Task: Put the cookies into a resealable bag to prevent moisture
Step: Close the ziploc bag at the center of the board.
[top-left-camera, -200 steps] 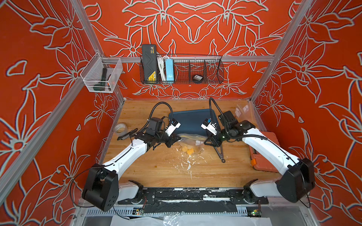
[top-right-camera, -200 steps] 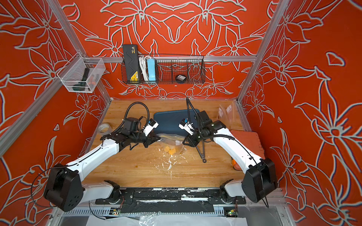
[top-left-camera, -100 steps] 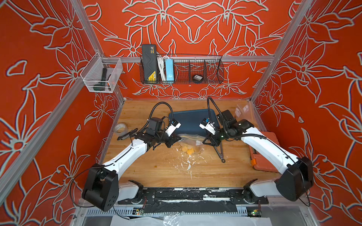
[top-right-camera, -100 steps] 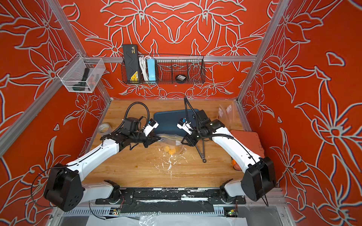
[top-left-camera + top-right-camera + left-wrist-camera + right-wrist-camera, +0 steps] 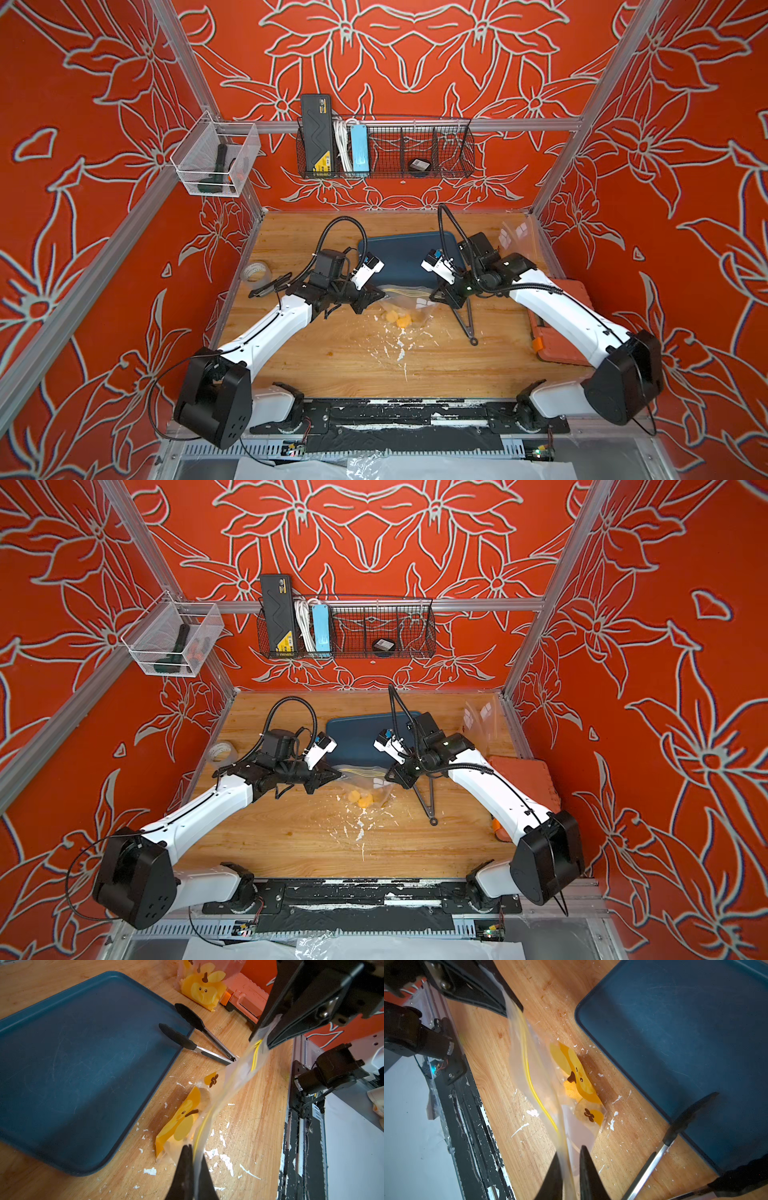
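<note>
**Closing on the bag's mouth from both ends**

Over the last second, drew the jaws of the right tool (image 5: 394, 777) together on the free end of the resealable bag (image 5: 365, 779), along its zip strip. A second ago stood wider there. Now pinches that end, with the film caught between the jaws in the left wrist view. Keeps the left tool (image 5: 332, 776) clamped tight on the opposite end, unchanged. Holds the strip stretched between the two, lifted off the counter (image 5: 291, 837). Lets the bag's belly sag down onto the wood just in front of the near edge of the blue tray (image 5: 357, 733).

Has the cookies (image 5: 360, 799) inside that belly, near the middle of the counter. Probably so, at least, since biscuits and the bag's yellow printed animals are hard to tell apart at this angle. Shows none on the tray. Leaves the tongs (image 5: 188, 1041) lying at the tray's near right corner, just beside the right tool.

Suggests filling is over and sealing is at hand. With both ends gripped and the yellow zip line taut, calls for pressing along the strip to shut it. Risks slipping the film out of a grip if pulled harder.
</note>
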Tool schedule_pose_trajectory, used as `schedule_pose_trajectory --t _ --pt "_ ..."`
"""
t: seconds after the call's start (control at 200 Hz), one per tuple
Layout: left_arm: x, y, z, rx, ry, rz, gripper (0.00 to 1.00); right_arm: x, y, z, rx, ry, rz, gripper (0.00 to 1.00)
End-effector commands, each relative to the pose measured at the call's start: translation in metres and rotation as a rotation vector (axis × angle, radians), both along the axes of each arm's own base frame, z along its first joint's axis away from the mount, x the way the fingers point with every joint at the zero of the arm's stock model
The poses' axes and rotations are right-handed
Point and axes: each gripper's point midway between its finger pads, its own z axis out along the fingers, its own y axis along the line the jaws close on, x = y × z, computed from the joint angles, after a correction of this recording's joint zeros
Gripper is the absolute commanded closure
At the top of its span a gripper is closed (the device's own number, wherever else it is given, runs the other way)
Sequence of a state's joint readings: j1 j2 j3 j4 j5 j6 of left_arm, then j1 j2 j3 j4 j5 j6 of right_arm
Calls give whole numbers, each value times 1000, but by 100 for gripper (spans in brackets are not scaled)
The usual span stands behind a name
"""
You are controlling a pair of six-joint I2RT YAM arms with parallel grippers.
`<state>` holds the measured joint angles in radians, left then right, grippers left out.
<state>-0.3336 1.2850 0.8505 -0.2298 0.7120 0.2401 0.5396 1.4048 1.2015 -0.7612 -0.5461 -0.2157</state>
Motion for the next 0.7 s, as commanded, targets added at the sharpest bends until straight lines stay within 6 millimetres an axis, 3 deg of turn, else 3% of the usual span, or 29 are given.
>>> schedule_pose_trajectory --t 0.0,0.025,0.045,0.16,0.17,0.205,0.23,0.265,0.325,0.435,0.47,0.495,0.596,0.631,0.696 --pt "1 -2 4 -16 -23 -27 100 6 3 13 5 -49 -1 84" --pt "1 -2 3 -16 -22 -27 100 6 2 12 -1 -45 0 89" --pt "1 -2 4 -16 -23 -27 100 6 2 12 -4 -43 2 100" --pt "1 -2 3 -15 -22 -27 100 1 3 11 -21 -29 32 100" --pt "1 -2 3 -16 -22 -27 100 1 3 11 -24 -33 32 96" --pt "1 -2 3 -15 -21 -27 100 1 3 11 -38 -46 34 65" --pt "1 -2 3 -16 -22 -28 100 0 3 11 -43 -49 36 61" --pt "0 -3 3 -16 -21 -29 100 -1 3 12 -46 -50 40 67" --pt "0 -2 3 -17 -21 -28 100 -2 3 12 -55 -42 47 100" --pt "0 -3 4 -16 -22 -29 100 -1 2 9 -78 -44 52 100" --pt "1 -2 4 -16 -24 -29 100 0 2 7 -89 -52 49 83" --pt "1 -2 4 -16 -23 -29 100 1 2 6 -93 -57 46 81" --pt "0 -3 4 -19 -22 -32 100 1 3 5 -100 -47 56 99" --pt "0 -3 4 -19 -21 -32 100 1 4 4 -103 -46 59 100" --pt "0 -3 5 -21 -24 -33 100 3 5 3 -110 -52 59 82"
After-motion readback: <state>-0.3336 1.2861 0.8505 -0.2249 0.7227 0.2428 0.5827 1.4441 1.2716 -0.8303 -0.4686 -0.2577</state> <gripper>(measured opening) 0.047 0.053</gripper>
